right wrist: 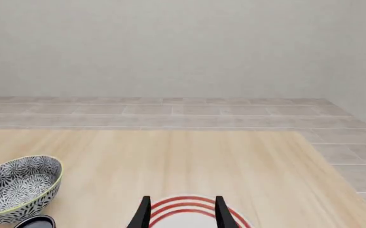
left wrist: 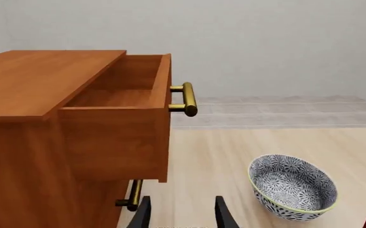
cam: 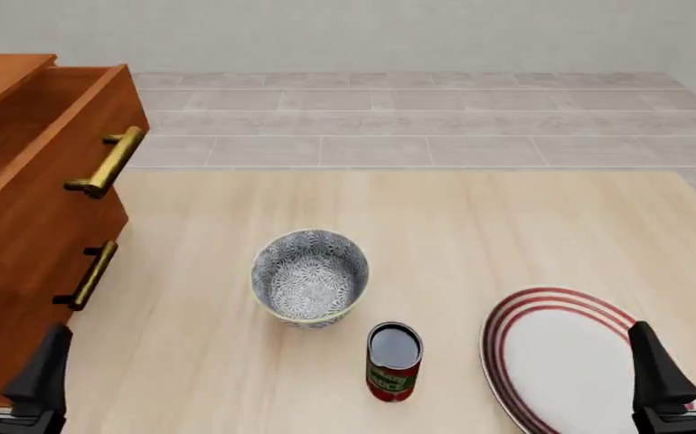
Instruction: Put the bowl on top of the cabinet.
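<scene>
Nearest us, at the front view's lower corners, we see both grippers: the left gripper [cam: 8, 375] beside the cabinet [cam: 23, 226], the right gripper [cam: 683, 362] above the plate [cam: 541, 353]. Each has its fingers spread with nothing between them. We find the bowl [cam: 309, 276] upright on the table [cam: 445, 226], about midway between the arms, well apart from both grippers. Just to its right and closer to us stands the can [cam: 394, 362]. We note the cabinet's top drawer [left wrist: 122, 99] pulled out, its brass handle [left wrist: 188, 99] facing the table's middle
</scene>
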{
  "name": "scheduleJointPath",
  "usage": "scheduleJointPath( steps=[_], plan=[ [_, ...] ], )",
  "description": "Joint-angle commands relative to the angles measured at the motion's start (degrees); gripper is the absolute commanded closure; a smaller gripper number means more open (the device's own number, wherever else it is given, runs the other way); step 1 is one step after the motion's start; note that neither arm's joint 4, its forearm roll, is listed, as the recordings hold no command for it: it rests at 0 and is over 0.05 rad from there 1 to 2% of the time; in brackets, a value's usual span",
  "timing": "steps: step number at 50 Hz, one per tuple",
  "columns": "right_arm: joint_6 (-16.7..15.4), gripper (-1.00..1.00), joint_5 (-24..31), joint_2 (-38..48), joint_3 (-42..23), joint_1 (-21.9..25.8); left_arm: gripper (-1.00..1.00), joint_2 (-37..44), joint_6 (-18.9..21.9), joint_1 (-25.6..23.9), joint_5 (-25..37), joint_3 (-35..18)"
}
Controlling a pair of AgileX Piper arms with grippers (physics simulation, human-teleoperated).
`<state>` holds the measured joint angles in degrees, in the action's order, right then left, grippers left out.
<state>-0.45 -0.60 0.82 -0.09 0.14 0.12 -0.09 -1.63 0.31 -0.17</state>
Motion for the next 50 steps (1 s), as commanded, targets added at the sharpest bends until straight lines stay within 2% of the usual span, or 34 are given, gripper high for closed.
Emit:
scheduleJointPath(
  steps=[1, 19, 27, 29, 40, 50],
  plan=[
    [-0.2, -1.00, -0.3, 0.2, 0.0, 0.2, -1.00, 0.3, 0.4, -4.4, 0.5, 0.0],
    [0.0, -1.00, -0.5, 0.5, 0.0, 0.4, -1.00, 2.4, 2.6, -10.7, -0.2, 0.1],
    [-0.2, -1.00, -0.1, 0.0, 0.0, 0.5, -1.00, 6.0, 2.1, -13.0, -2.7, 0.1],
    [-0.2, -1.00, -0.1, 0.0, 0.0, 0.5, -1.00, 9.2, 1.4, -15.0, -4.5, 0.2],
    [-0.5, -1.00, 0.0, -0.3, 0.0, 0.8, -1.00, 9.1, 1.7, -16.9, -4.2, 0.2],
    [-0.5, -1.00, 0.1, -0.4, 0.0, 0.6, -1.00, 15.9, 2.1, -18.5, -9.9, 0.2]
  ],
)
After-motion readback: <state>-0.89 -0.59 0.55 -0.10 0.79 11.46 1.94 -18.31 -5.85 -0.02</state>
